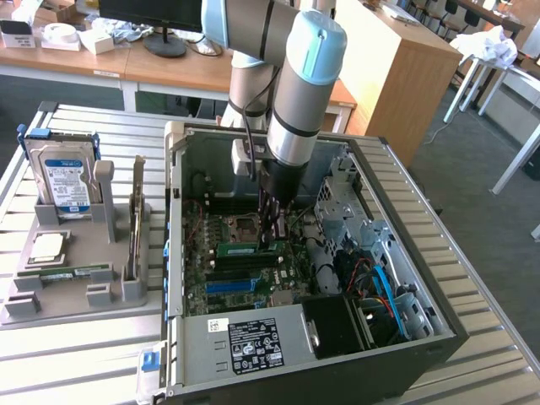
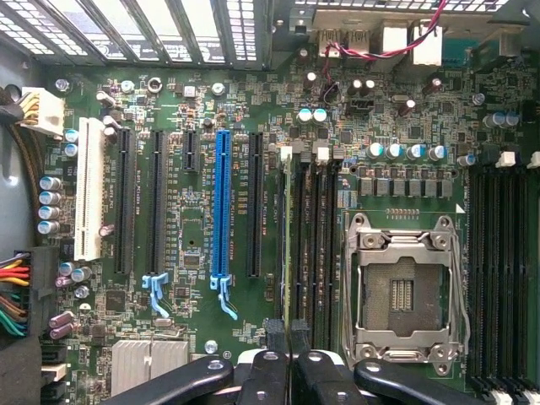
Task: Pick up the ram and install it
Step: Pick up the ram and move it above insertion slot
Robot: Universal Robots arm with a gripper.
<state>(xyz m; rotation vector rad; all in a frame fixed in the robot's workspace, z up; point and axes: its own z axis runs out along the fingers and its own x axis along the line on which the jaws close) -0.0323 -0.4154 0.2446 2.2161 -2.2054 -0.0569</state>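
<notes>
The ram [image 1: 245,250] is a thin green stick standing on edge in a memory slot of the motherboard [image 1: 211,295], inside the open computer case [image 1: 405,253]. My gripper [image 1: 272,229] reaches straight down into the case and its tips sit at the stick's end toward the exterior view's right. In the wrist view the black fingers [image 2: 275,371] are closed on the stick, over the row of dark memory slots [image 2: 312,236]. I can see the stick between the fingertips.
The empty processor socket [image 2: 405,291] lies beside the slots, and a blue slot strip [image 2: 222,202] lies further along. A grey holder [image 1: 76,245] at the exterior view's left carries a hard drive [image 1: 63,173] and a silver chip [image 1: 48,246]. Cables [image 1: 384,287] and the power supply [image 1: 245,337] crowd the case.
</notes>
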